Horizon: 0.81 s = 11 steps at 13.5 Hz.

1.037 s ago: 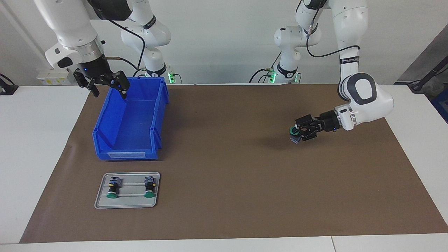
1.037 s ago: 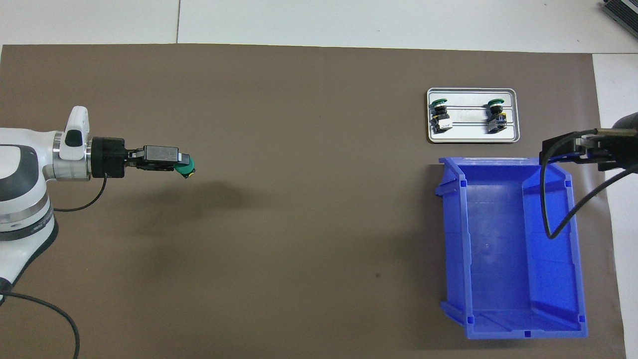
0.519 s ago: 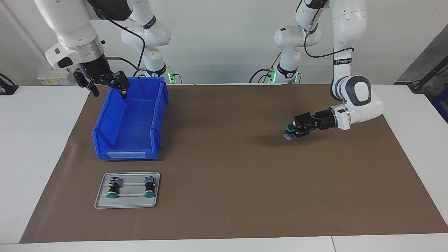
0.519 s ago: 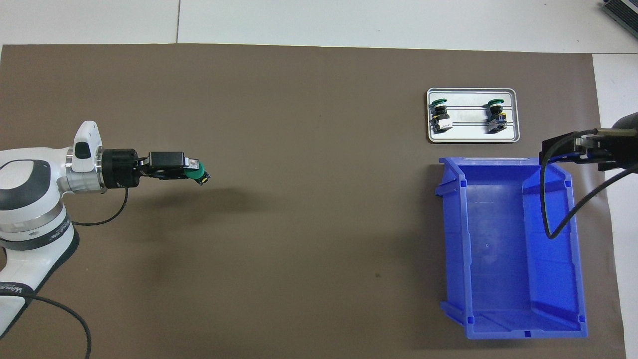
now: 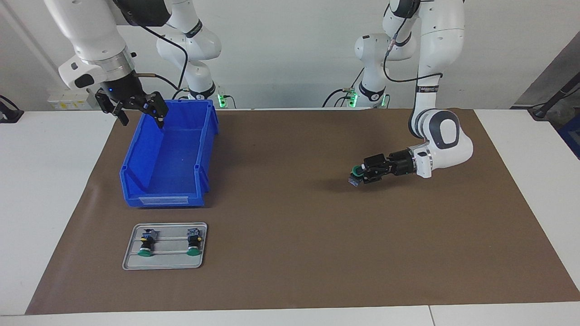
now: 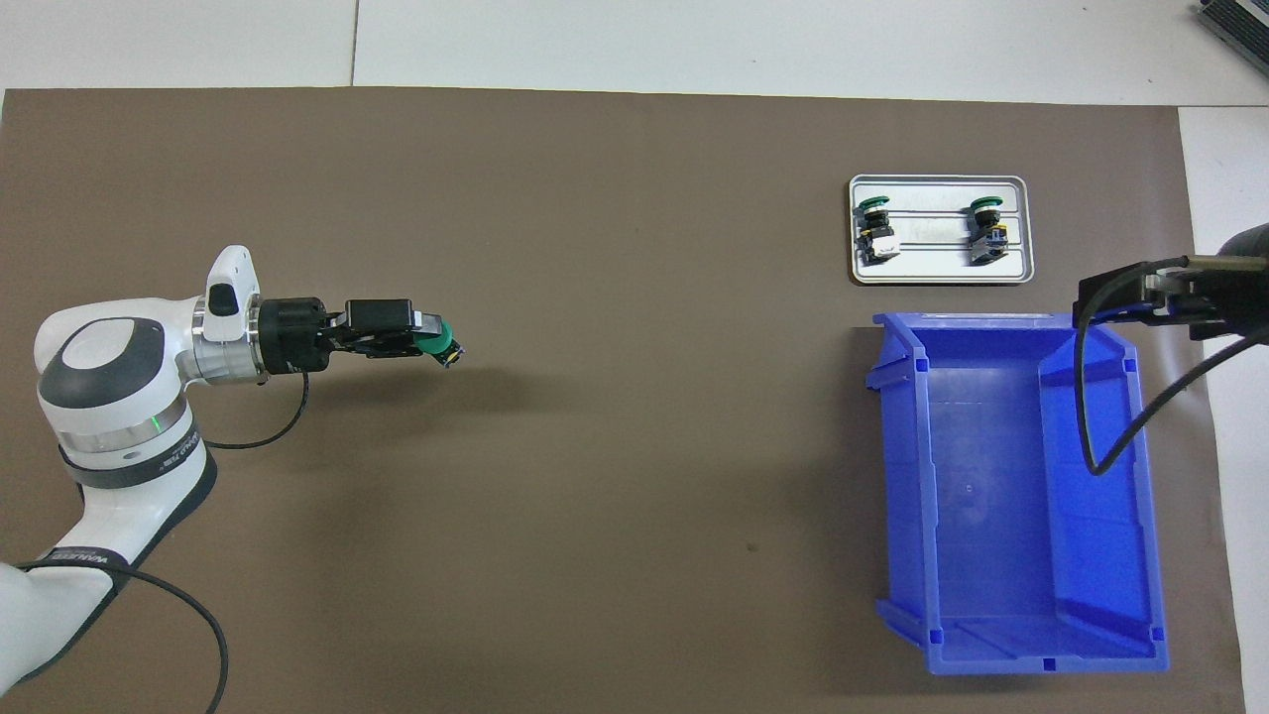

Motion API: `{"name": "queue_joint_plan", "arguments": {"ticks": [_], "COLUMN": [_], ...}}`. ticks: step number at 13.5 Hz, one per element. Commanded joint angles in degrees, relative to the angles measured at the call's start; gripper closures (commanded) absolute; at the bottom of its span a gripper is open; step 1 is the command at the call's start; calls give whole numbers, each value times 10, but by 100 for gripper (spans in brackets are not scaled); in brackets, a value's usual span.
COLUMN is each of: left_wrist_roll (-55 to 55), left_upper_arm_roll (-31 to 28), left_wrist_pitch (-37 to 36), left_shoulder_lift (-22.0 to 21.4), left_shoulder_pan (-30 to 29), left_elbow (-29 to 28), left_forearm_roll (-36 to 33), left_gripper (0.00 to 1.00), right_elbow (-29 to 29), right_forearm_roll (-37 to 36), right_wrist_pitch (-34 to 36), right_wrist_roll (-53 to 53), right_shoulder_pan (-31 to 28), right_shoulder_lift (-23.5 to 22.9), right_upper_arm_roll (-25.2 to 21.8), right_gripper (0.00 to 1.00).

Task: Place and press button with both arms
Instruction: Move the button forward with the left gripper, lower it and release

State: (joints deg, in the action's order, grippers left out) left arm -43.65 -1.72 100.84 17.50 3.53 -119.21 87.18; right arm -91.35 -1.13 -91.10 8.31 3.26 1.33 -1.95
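Note:
My left gripper [image 5: 359, 175] is shut on a green-capped button [image 5: 355, 176] and holds it a little above the brown mat [image 5: 294, 203], toward the left arm's end of the table. The overhead view shows this gripper [image 6: 436, 342] and the button [image 6: 441, 344] too. Two more buttons [image 5: 146, 242] [image 5: 194, 241] lie on a grey tray [image 5: 164, 265], farther from the robots than the bin. My right gripper [image 5: 136, 111] hangs open and empty over the blue bin's [image 5: 167, 154] edge nearest the tray; it also shows in the overhead view [image 6: 1155, 297].
The blue bin [image 6: 1011, 496] is open-topped, with nothing showing inside, toward the right arm's end. The grey tray [image 6: 940, 276] lies beside it. A black cable [image 6: 1110, 397] hangs over the bin from the right arm.
My left arm has carried the button toward the middle of the table and slightly lower. The right arm has not moved.

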Motion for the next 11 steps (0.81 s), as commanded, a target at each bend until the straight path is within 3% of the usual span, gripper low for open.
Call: {"name": "queue_joint_plan", "arguments": {"ticks": [1,11], "left_wrist_roll": [-91,-118], "left_upper_arm_roll": [-5,-4], "left_wrist_pitch": [11,37], "left_shoulder_lift": [38,45], "left_shoulder_pan": [25,89], "left_elbow": [-18,-24], "left_forearm_roll": [55,83], "left_gripper": [100,100], "right_elbow": [5,5], "right_forearm_roll": [11,11], "right_wrist_pitch": [8,8], "right_wrist_roll": [-12,-11], "right_shoulder_pan": [-5,-5], "right_shoulder_lift": [-2,-2], "right_upper_arm_roll": [3,3], "right_gripper": [0,0]}}
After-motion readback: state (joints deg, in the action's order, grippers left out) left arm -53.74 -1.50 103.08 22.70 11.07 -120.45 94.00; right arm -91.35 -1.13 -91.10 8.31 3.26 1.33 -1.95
